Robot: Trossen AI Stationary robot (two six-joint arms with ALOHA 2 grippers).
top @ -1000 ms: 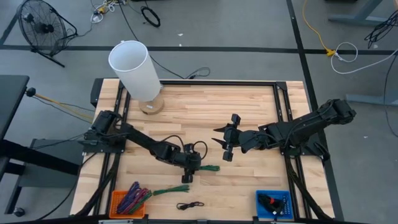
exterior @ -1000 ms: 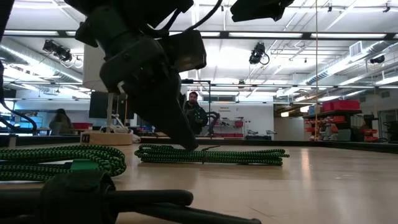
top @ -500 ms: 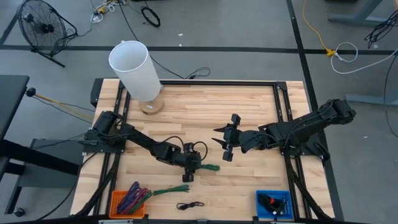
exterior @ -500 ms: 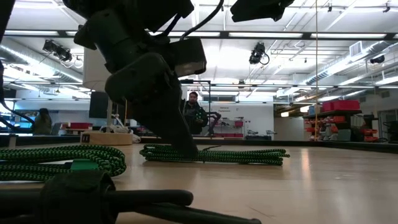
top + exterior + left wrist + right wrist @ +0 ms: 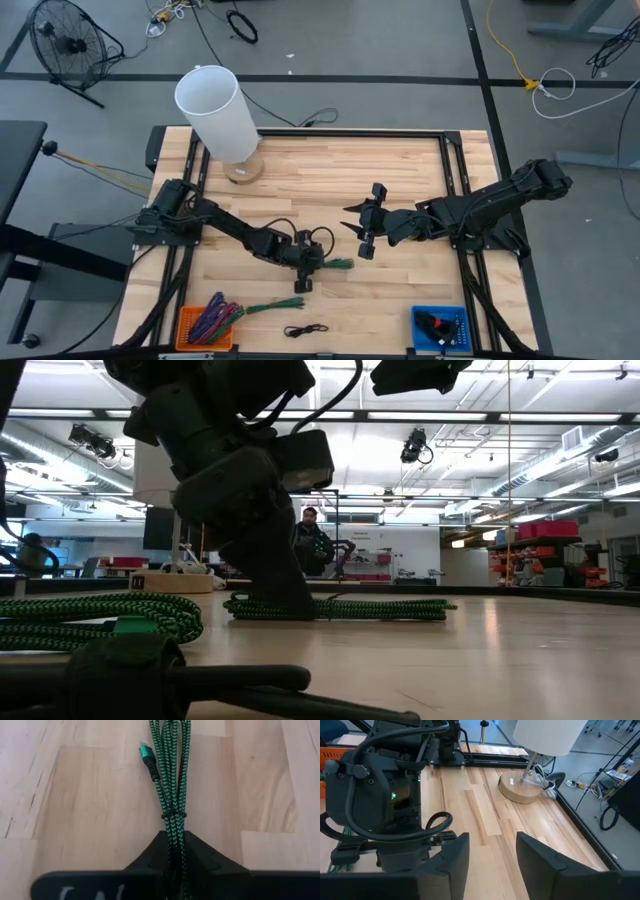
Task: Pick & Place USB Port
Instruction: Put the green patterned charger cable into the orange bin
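Left gripper (image 5: 172,852) is now clamped on the green cable (image 5: 170,780), whose bundle lies on the table (image 5: 400,170) straight ahead of its fingers; half a second ago those fingers were not yet fully closed. Grasp looks made, lift likely next. Right gripper (image 5: 362,222) hangs open, above the table's middle.

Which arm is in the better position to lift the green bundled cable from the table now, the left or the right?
The left. Its gripper is already down at the green bundled cable, fingers closed around one end. The right gripper is open, held above the table's middle, apart from the cable.
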